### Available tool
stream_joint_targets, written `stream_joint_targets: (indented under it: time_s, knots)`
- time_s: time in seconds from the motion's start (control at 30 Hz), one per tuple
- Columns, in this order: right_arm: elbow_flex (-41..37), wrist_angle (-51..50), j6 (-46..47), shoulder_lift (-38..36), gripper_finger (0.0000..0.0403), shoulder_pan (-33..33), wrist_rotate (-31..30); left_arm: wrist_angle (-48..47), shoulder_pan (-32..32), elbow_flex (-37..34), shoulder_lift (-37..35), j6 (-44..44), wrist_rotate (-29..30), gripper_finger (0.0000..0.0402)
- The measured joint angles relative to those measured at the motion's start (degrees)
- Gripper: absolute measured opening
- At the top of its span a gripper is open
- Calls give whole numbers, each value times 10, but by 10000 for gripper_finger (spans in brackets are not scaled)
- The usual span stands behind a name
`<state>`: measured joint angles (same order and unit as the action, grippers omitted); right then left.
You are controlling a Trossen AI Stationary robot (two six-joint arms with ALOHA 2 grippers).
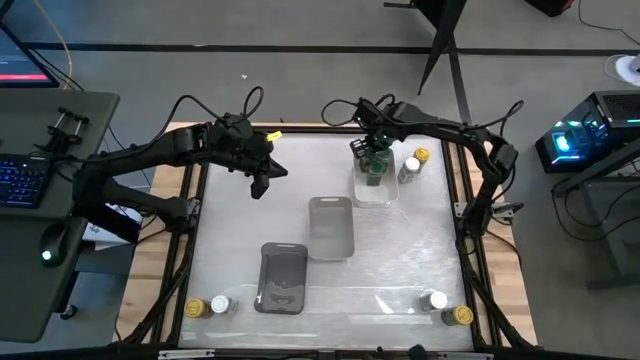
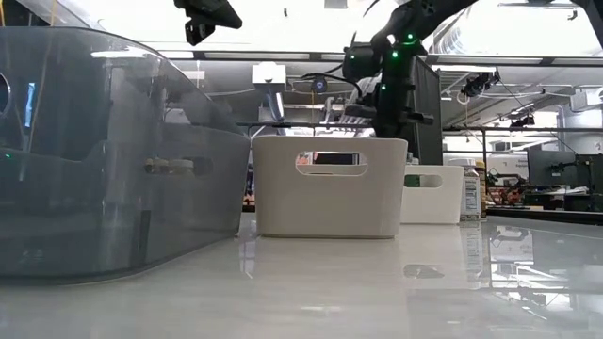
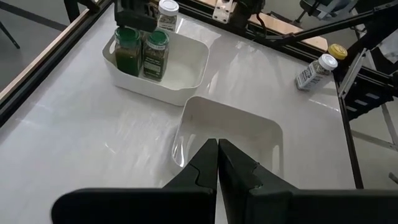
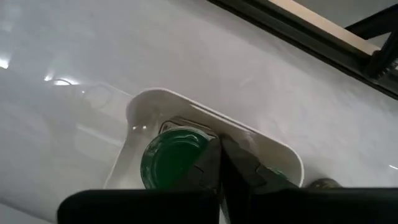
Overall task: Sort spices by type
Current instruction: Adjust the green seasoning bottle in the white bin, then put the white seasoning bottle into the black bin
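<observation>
Green-lidded spice jars [image 1: 373,160] standing in white tray [image 1: 384,194] at far right. Right gripper [image 1: 372,140] directly above, no jar in its grip. Left gripper [image 3: 217,163] pinched together, empty, hovering mid-table. Next, probably lift clear.

Our left arm reaches in from the left edge and bends at the elbow, its hand [image 1: 262,178] hanging high over the desk's far left part, fingers [image 3: 205,167] pressed together. Our right arm stretches along the far right side, its hand [image 1: 375,157] pointing down, fingers meeting at the tips.
</observation>
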<state>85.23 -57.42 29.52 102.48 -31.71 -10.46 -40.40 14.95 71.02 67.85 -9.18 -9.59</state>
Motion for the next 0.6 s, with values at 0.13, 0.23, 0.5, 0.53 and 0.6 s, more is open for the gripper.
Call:
stream_joint_targets:
  time_s: [0.13,0.23,0.5,0.53,0.6]
  knots:
    - [0,-10,0,0,0,5,0,0,0,0,0,3,0,0]
    - [0,-12,0,0,0,10,0,0,0,0,0,3,0,0]
    - [13,-23,0,-17,0,9,-30,-1,0,0,-1,20,0,0]
    - [20,-22,0,-22,0,6,-36,-2,0,0,-2,24,0,0]
    - [38,-28,0,-30,0,3,-52,-6,0,0,-6,32,0,0]
